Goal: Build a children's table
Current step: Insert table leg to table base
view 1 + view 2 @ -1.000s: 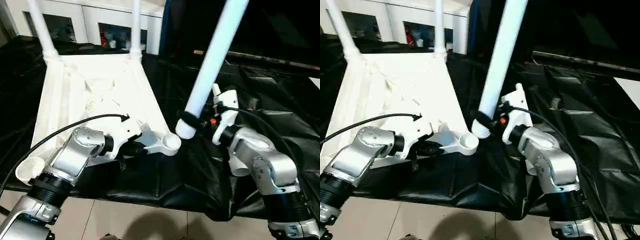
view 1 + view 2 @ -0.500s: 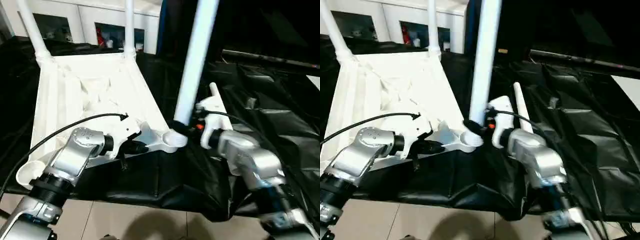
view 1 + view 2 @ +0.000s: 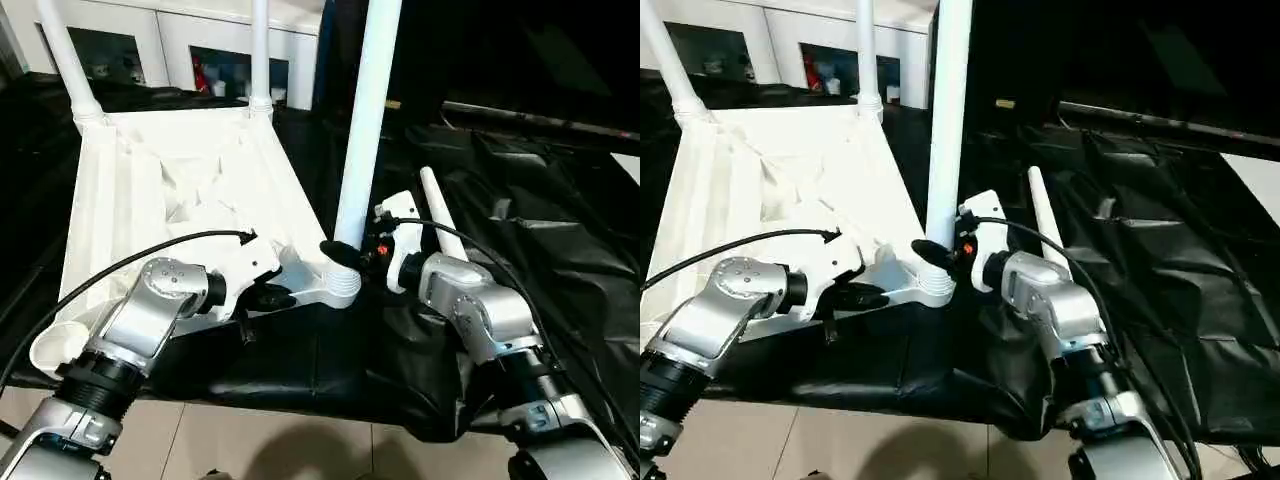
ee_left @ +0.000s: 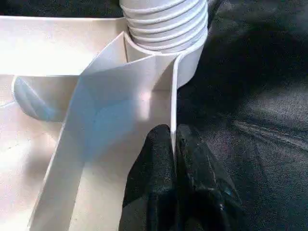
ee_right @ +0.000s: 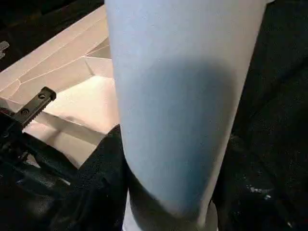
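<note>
Children's table (image 3: 190, 180) is lying upside down on the black-draped work table (image 3: 560, 230), ribbed underside up, two legs already standing in the far corner sockets (image 3: 262, 50). Left gripper (image 4: 174, 144) is pressed together on the thin rim wall of the top, right beside the near corner socket (image 3: 345, 285), pinning the top down. Right gripper (image 3: 352, 254) is clamped round the third leg (image 3: 368, 100) low on the tube, just above the socket; leg is close to upright with its threaded end sitting in the socket mouth, threads visible above the collar in the left wrist view, so it looks only started, not seated. Fourth leg (image 3: 442, 212) lies loose on the cloth just beyond the right forearm; near-left socket (image 3: 55, 340) is open. Handling guess: hollow plastic throughout, light, so the top will skid or tip on the drape if the leg gets pushed off-axis; the rim pinch is doing real work. Tube is smooth and tapered, likely slippery under the black fingers, grip low near the thick end where it's stiffest and leverage on the thread is short. Rim wall is thin and will flex; ribs and socket collar are the stiff spots. Risk: cross-threading if the leg leans.
</note>
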Tool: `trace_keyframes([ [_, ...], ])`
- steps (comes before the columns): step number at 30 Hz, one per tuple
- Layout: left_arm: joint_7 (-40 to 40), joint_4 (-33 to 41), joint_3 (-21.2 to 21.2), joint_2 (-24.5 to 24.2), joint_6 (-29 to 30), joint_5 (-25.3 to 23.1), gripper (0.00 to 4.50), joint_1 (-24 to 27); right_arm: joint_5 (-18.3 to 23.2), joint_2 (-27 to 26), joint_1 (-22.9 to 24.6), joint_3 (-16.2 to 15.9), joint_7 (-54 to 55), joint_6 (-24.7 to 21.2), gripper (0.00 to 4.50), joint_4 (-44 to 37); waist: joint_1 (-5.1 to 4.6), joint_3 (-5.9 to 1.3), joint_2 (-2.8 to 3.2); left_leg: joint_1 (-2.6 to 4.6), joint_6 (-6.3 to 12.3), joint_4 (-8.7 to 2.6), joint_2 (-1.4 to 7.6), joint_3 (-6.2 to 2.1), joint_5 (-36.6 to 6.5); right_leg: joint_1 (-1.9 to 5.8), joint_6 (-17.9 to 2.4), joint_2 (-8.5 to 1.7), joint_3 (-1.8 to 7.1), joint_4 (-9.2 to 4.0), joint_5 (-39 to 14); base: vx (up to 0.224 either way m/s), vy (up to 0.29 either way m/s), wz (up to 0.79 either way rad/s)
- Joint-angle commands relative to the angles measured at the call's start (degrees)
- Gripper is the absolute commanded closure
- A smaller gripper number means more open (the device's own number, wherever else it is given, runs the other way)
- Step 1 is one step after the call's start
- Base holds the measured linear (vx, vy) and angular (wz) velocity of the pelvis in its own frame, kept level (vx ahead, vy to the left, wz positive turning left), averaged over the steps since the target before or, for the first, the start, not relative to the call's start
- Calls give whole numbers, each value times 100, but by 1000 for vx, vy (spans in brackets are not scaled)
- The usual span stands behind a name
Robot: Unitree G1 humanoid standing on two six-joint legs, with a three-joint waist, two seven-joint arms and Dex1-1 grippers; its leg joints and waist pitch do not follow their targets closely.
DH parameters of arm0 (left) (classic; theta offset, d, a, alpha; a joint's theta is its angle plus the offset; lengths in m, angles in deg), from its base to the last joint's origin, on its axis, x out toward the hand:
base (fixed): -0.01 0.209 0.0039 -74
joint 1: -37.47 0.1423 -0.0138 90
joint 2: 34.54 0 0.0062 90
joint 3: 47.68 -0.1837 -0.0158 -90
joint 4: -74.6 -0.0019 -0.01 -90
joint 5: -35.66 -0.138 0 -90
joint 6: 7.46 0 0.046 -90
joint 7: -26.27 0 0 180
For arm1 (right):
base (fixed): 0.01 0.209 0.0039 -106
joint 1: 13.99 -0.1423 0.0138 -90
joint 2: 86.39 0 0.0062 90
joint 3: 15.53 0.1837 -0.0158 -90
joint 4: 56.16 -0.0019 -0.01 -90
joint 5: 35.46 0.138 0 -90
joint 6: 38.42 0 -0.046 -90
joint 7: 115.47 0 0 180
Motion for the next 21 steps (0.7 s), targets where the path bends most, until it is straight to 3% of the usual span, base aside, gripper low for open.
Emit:
trace_keyframes([
  [1, -32, 11, -33, 96, -10, 89, 450, 111, 29, -14, 37, 131, -93, 112, 259, 252, 21, -348, 14, 47, 37, -391, 203, -25, -735, 263, -1025, -431, 264, -414, -974, 0, 0, 0],
  [3, -33, -8, -28, 98, -24, 77, 450, 102, 153, -75, 131, 327, -173, 309, 259, 453, 24, -350, 31, 53, 31, -392, 207, -27, -797, 260, -1044, -440, 265, -423, -998, 0, 0, 0],
  [5, -36, -14, -29, 92, -30, 67, 450, 95, 166, -89, 160, 362, -179, 361, 259, 511, 26, -348, 25, 46, 37, -392, 205, -26, -811, 265, -1050, -438, 265, -424, -1004, 0, 0, 0],
  [6, -31, -20, -25, 85, -27, 65, 450, 87, 167, -109, 206, 394, -206, 460, 259, 597, 24, -354, 65, 48, 21, -398, 207, -32, -796, 264, -1076, -430, 261, -416, -903, 0, 0, 0],
  [12, -9, -32, -6, 30, -40, 55, 450, 61, 133, -232, 455, 450, -187, 827, 259, 808, 38, -357, 105, 63, -17, -411, 208, -42, -907, 267, -1162, -427, 256, -414, -828, 0, 0, 0],
  [13, -36, -33, 16, 10, -52, 38, 450, 47, 112, -314, 545, 521, -171, 1073, 259, 943, 47, -354, 133, 60, -28, -414, 206, -48, -925, 270, -1171, -432, 256, -411, -827, 0, 0, 0],
  [19, -101, -58, 58, -7, -91, 11, 450, 1, 32, -475, 784, 649, -56, 1708, 259, 1194, 43, -352, 155, 74, -80, -432, 213, -56, -1138, 260, -1207, -431, 255, -428, -893, 0, 0, 0],
  [21, -119, -63, 64, -4, -87, 4, 450, -17, -2, -537, 890, 685, 7, 1990, 260, 1247, 50, -350, 187, 74, -94, -438, 216, -60, -1198, 254, -1218, -439, 260, -435, -902, 0, 0, 0],
])
